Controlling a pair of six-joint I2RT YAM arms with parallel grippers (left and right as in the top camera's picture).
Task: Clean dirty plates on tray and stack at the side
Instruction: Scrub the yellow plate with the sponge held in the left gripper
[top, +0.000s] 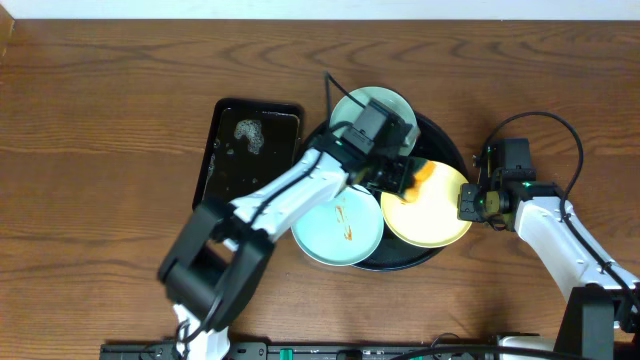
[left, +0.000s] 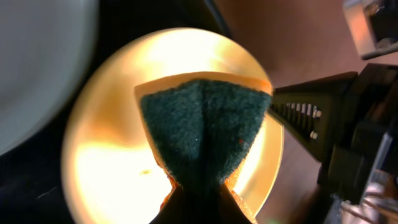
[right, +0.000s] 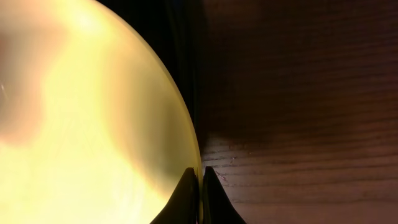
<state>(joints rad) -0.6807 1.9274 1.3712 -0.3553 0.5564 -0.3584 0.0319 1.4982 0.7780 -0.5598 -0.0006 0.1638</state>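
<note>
- On the right side of the tray (top: 447, 142) lies the yellow plate (top: 440, 220) (left: 106, 174) (right: 81, 124), its right edge at the tray's rim.
- The right gripper (top: 468, 203) (right: 201, 186) comes in from the right, its jaws clenched on that plate's right rim.
- The left gripper (top: 398, 172) (left: 199, 202) reaches over the tray from the left, jaws grasping an orange sponge (top: 422, 174) (left: 202, 130) with a green scouring face, above the plate's far-left part; whether it touches, I cannot tell.
- The far mint plate (top: 345, 105) sits at the tray's far edge, partly under the left arm.
- The near mint plate (top: 330, 235) lies near-left on the tray, beside the yellow one, with an orange smear (top: 345, 215).
- A rectangular black tray (top: 225, 165) rests on the wooden bench (top: 100, 150), just left of the round tray.
</note>
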